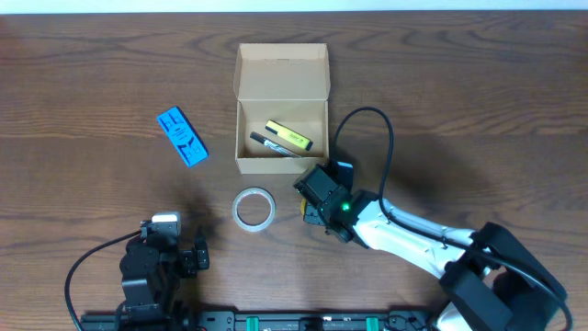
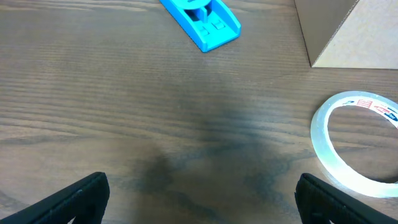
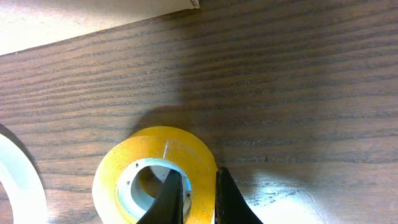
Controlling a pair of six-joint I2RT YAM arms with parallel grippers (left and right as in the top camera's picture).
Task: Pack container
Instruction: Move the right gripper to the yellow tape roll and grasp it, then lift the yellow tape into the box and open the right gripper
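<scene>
The tan cardboard container (image 1: pixel 281 164) stands open at the table's middle, its flap lid up behind it. Inside lie a yellow highlighter (image 1: pixel 289 137) and a black pen (image 1: pixel 273 144). My right gripper (image 3: pixel 198 199) is shut on the rim of a yellow tape roll (image 3: pixel 155 162), one finger inside the roll and one outside, just in front of the container's right corner (image 3: pixel 74 18). In the overhead view the gripper (image 1: pixel 317 210) hides that roll. My left gripper (image 2: pixel 199 199) is open and empty, low at the front left.
A clear tape roll (image 1: pixel 254 207) lies in front of the container; it also shows in the left wrist view (image 2: pixel 356 140) and at the left edge of the right wrist view (image 3: pixel 18 180). A blue flat object (image 1: pixel 182 137) lies left of the container, also seen by the left wrist (image 2: pixel 202 18).
</scene>
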